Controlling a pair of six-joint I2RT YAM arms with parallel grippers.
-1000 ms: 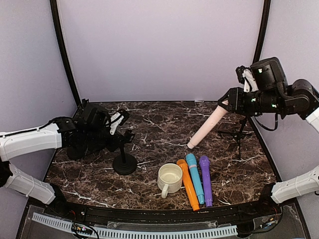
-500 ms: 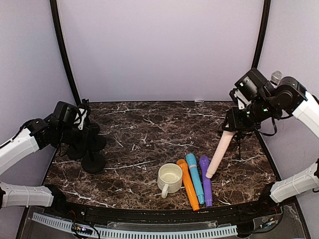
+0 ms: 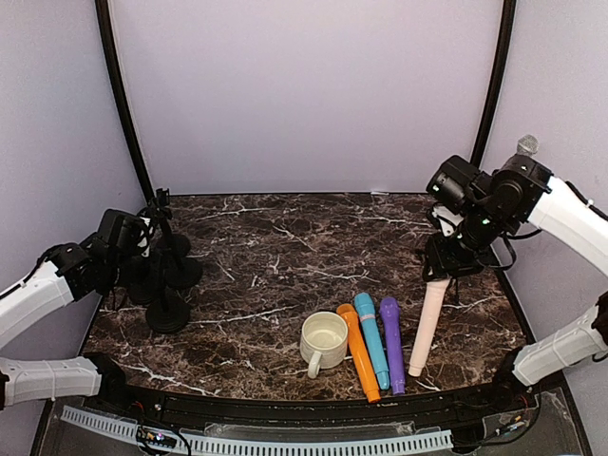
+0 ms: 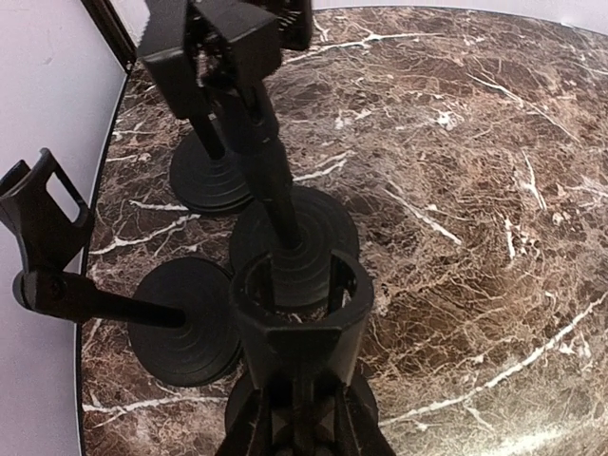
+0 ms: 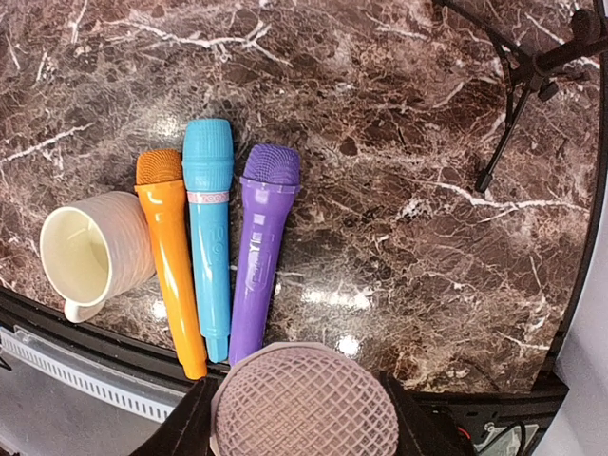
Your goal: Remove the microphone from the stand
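Note:
My right gripper (image 3: 446, 269) is shut on a pink microphone (image 3: 424, 328) and holds it by the head, its handle hanging down just right of the purple microphone (image 3: 391, 344). In the right wrist view the pink mesh head (image 5: 304, 404) fills the space between my fingers (image 5: 182, 429). My left gripper (image 3: 144, 266) is shut on a black round-base stand (image 3: 168, 312) at the far left. In the left wrist view the stand's empty clip ring (image 4: 299, 294) sits just beyond that gripper (image 4: 299, 413).
An orange microphone (image 3: 357, 350), a blue microphone (image 3: 371, 337) and a cream mug (image 3: 323, 340) lie at the front middle. Other black round-base stands (image 3: 179, 271) crowd the left edge. A black tripod stand (image 3: 460, 255) is at the right.
My right gripper has swung the pink microphone down and rightward to beside the purple one. My left gripper has carried the emptied stand left to the other stands.

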